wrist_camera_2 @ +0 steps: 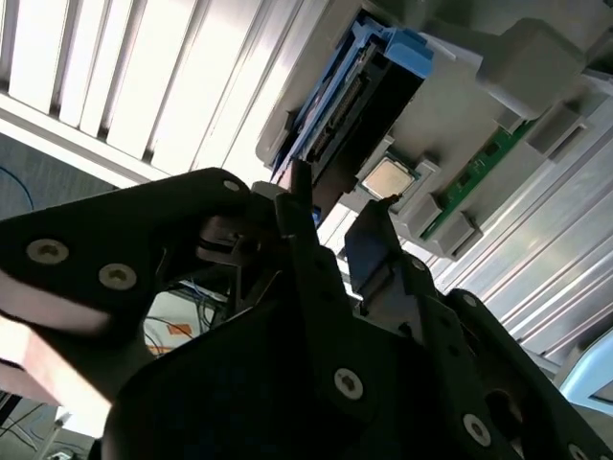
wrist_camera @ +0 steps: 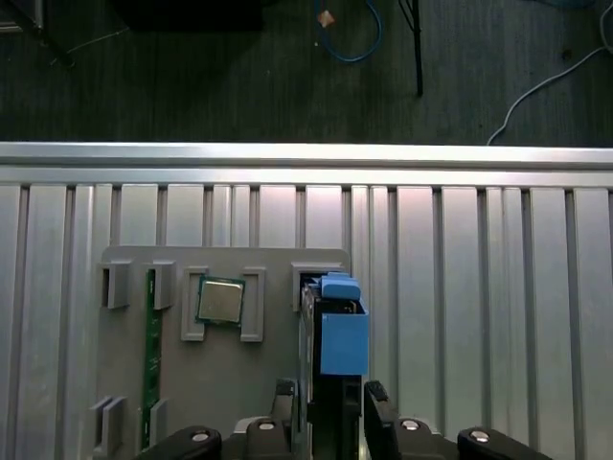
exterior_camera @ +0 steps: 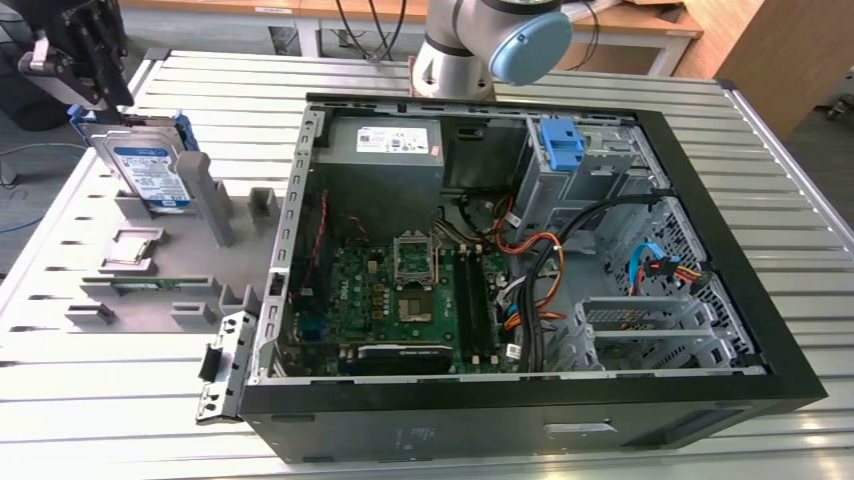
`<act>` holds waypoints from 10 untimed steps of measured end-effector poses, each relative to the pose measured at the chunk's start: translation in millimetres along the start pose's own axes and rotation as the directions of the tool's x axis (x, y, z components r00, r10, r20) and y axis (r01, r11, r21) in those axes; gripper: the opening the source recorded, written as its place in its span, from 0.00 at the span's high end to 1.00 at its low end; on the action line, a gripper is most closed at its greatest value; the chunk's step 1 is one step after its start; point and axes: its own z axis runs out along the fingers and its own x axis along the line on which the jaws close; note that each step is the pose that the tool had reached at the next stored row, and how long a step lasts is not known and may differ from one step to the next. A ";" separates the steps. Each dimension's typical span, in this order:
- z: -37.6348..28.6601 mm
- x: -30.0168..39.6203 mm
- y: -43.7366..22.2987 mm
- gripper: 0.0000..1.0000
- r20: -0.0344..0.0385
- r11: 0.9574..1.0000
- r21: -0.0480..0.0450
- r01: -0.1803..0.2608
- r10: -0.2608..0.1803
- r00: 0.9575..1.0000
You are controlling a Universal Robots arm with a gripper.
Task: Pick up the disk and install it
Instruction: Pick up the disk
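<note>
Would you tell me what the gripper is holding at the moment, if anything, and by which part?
It cannot be told: the gripper is at the top edge of the blue-railed silver rectangular metal disk, which stands upright in a grey holder.

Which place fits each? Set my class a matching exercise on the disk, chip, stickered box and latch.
1. Silver metal hard disk in blue plastic rail bracket
2. Square metal processor chip
3. Grey metal box with white sticker
4. Small upright blue plastic latch

A. Flat in the grey plastic holder
B. On the metal drive cage
C. On edge in the holder
D. Beside the green circuit board

Pairs: 1-C, 2-A, 3-D, 4-B
</note>
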 end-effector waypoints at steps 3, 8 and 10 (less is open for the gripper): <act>0.0 0.0 0.0 0.47 0.000 1.000 -0.002 0.000 0.000 1.000; 0.4 0.0 -0.1 0.42 0.000 1.000 -0.005 0.001 -0.001 1.000; 1.4 0.1 -0.1 0.42 0.000 1.000 -0.002 0.008 -0.008 1.000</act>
